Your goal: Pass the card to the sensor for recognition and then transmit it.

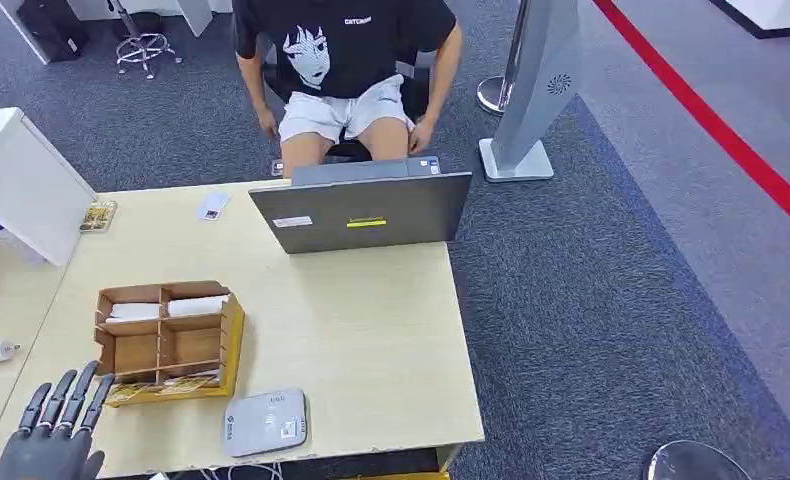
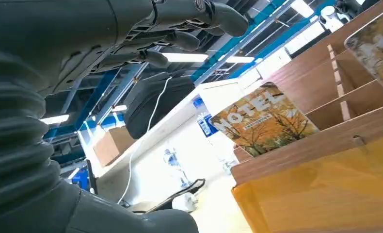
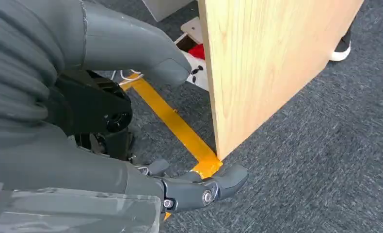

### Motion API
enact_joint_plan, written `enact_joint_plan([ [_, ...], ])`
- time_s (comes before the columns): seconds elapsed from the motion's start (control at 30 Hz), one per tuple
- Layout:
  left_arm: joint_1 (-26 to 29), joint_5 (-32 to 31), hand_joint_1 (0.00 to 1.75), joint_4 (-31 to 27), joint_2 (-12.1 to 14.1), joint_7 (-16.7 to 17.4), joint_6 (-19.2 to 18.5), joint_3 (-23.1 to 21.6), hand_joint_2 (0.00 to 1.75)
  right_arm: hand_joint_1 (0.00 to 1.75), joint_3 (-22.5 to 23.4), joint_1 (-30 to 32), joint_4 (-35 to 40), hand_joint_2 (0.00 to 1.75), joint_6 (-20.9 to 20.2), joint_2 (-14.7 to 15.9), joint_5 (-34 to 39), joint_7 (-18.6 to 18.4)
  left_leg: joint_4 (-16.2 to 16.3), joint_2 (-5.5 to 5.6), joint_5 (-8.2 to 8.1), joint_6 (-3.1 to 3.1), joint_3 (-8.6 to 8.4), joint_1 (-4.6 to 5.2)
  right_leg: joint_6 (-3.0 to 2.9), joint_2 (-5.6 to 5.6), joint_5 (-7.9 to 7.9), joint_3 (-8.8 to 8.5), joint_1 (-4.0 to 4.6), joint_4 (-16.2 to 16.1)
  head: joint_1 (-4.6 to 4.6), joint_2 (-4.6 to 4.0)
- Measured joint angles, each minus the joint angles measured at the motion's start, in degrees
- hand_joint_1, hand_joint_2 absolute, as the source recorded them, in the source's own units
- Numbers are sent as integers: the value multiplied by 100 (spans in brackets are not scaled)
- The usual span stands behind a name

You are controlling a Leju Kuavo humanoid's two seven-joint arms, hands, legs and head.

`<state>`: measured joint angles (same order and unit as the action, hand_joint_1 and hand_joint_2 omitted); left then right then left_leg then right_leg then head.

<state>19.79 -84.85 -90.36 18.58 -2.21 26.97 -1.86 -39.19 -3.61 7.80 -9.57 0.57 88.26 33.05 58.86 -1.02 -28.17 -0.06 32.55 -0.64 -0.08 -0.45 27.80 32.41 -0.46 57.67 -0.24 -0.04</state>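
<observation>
A wooden organiser (image 1: 171, 338) stands on the left part of the table (image 1: 371, 330). Picture cards lie in its front slot (image 1: 161, 388), and in the left wrist view one of these cards (image 2: 262, 124) reads "HOTEL". The grey flat sensor (image 1: 264, 422) lies just right of the organiser, at the table's front edge. My left hand (image 1: 56, 425) hovers at the front left corner, a little left of the organiser, with its fingers spread and nothing in it; it also appears close up as the left hand (image 2: 83, 43). My right hand (image 3: 97, 111) hangs empty beside the table's side panel (image 3: 262, 63), its thumb and fingers apart.
A grey laptop (image 1: 361, 210) stands at the far edge, with a person (image 1: 346, 60) seated behind it. A white card (image 1: 211, 205) and a small picture card (image 1: 98, 215) lie at the back left. A white box (image 1: 21, 185) is at the left, and a silver stand (image 1: 531, 90) on the carpet to the right.
</observation>
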Motion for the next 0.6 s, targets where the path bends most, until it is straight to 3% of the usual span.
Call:
enact_joint_plan([
  [0.6, -224, 7, 0, 221, -171, -218, 214, 396, 175, 0, -72, -1, 0, 175, 17, -2, -7, -2, 0, 0, 1, -1, -1, 0, 0, 0, 0, 0, 0, 0, 0, 0],
])
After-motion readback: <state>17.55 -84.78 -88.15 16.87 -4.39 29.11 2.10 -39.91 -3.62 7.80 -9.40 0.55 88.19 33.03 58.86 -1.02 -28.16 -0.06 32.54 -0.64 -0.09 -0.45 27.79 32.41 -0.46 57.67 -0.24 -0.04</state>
